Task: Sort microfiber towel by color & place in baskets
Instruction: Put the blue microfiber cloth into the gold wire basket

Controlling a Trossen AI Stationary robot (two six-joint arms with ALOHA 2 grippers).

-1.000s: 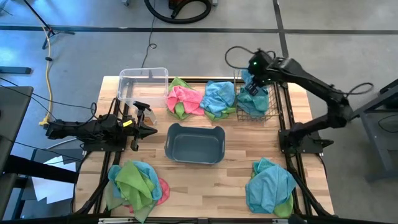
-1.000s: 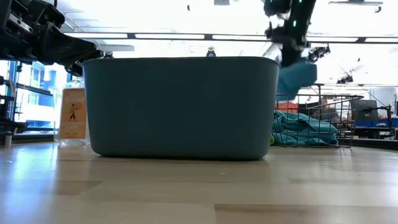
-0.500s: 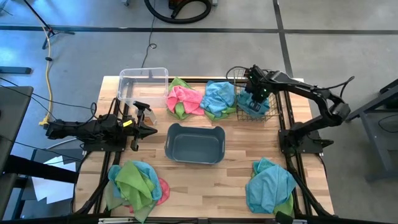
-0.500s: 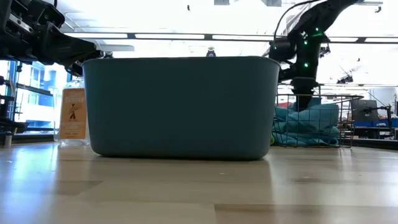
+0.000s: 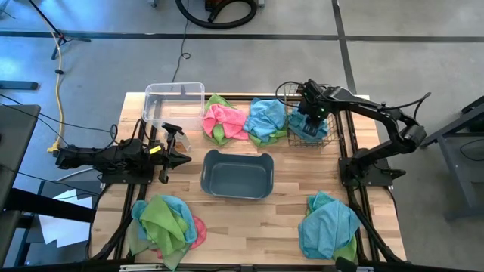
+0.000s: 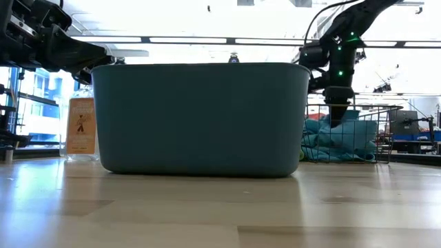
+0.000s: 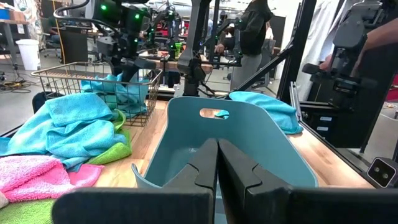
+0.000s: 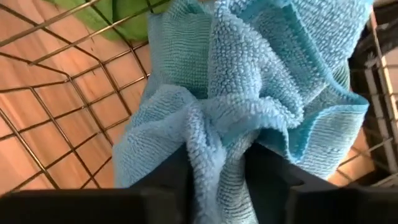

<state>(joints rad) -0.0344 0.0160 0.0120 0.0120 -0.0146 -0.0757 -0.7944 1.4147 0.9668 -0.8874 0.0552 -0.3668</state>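
Observation:
A dark wire-mesh basket (image 5: 310, 134) stands at the table's far right. A blue towel (image 8: 249, 93) lies bunched in it. My right gripper (image 8: 217, 168) points down into the basket (image 6: 358, 141), fingers parted around a fold of that towel. The grey-blue tub (image 5: 237, 155) sits mid-table and the clear bin (image 5: 174, 88) at the far left. My left gripper (image 5: 183, 159) waits shut at the left edge, level, pointing at the tub (image 7: 249, 124). My right gripper comes from above, pointing down into the wire basket. A bunched fold of the blue towel (image 8: 214, 134) bulges up between its parted fingers (image 8: 171, 177) and lies against their inner sides. The rest of the towel lies on another blue towel in the basket.
Mixed pink, green and blue towels (image 5: 243, 121) lie heaped between the clear bin and the wire basket. Another heap (image 5: 162, 223) is at the near left and a mostly blue one (image 5: 329, 225) at the near right. A bottle (image 6: 81, 127) stands behind the tub.
My right gripper has come down into the wire basket with the blue towel. The towel hung clear above the basket a second ago and now lies bunched inside it. Over the last half second the arm has kept still.

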